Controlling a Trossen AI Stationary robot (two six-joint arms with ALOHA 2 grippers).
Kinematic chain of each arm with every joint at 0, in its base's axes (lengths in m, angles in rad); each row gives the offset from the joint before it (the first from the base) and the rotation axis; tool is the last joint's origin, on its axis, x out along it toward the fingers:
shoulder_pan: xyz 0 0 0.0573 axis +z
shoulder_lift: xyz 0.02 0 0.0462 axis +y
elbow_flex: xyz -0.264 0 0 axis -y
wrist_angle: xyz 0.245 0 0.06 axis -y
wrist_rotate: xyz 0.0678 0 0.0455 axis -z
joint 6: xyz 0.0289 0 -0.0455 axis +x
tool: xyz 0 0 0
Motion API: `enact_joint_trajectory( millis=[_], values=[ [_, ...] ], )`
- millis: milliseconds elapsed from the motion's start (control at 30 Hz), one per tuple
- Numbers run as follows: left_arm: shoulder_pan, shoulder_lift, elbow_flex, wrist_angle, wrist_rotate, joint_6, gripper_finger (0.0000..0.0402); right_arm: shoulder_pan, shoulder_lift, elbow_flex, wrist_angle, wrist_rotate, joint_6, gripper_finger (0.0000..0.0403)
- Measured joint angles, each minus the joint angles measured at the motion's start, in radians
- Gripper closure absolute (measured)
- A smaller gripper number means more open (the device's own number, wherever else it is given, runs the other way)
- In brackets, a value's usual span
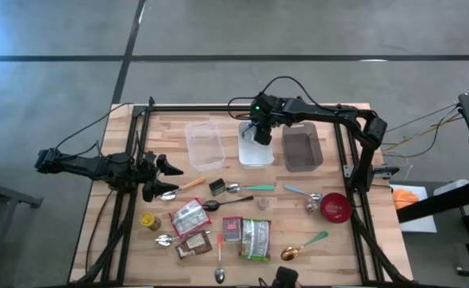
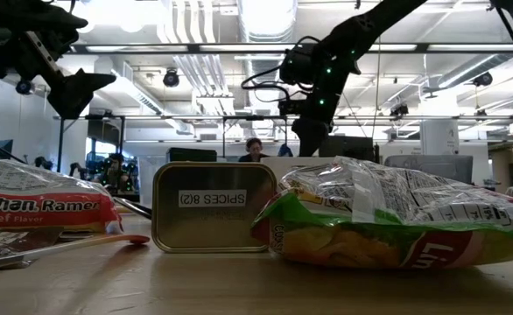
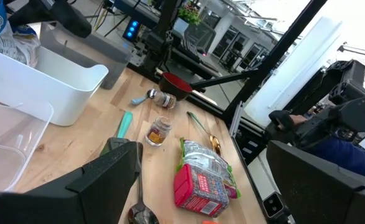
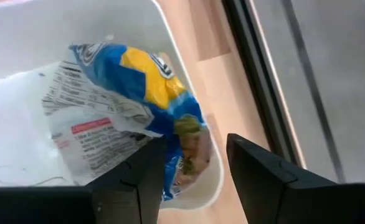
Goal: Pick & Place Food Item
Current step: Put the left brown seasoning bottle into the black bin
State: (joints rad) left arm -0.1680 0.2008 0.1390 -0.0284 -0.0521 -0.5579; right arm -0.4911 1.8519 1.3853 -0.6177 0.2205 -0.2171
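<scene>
Fingers of the right gripper (image 4: 192, 171) stand parted above the white bin (image 1: 256, 144) at the far side of the desk (image 1: 338, 248), straddling the upper end of a blue and yellow snack bag (image 4: 129, 93) that lies inside, close against the bin's rim. Whether the pads touch the bag is hard to tell; the gap looks slightly wider than the bag's end. A clear bin (image 1: 204, 144) sits just left of the white one and a dark bin (image 1: 302, 150) just right, with narrow strips of bare wood between them. The left gripper (image 1: 164, 178) hovers over the desk's left edge, its fingers spread wide and empty, near a spoon (image 1: 178, 190). Packets, including a ramen packet (image 1: 190, 217) and a green chip bag (image 1: 257, 238), crowd the near middle, alongside a spice tin (image 2: 214, 207). A red bowl (image 1: 335, 207) sits by the right edge. Bare wood remains at the far left corner and along the near right.
</scene>
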Motion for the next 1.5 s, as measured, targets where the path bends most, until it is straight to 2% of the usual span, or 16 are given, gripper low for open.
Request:
enact_joint_trajectory(
  millis=[833,1067,1233,1500],
  values=[
    [0.0,0.0,0.0,-0.002,0.0,0.0,0.0039,0.002,-0.069,0.001,-0.008,0.01,0.059,0.0234],
    [0.0,0.0,0.0,-0.013,0.0,0.0,0.0039,0.027,-0.149,0.001,-0.124,-0.018,0.074,0.0234],
    [0.0,0.0,0.0,-0.016,0.0,-0.001,0.0039,0.089,-0.228,-0.001,-0.227,-0.217,0.164,0.0234],
    [0.0,0.0,0.0,-0.015,0.0,-0.001,0.0039,0.314,-0.267,-0.019,-0.33,-0.195,0.348,0.0234]
  ],
)
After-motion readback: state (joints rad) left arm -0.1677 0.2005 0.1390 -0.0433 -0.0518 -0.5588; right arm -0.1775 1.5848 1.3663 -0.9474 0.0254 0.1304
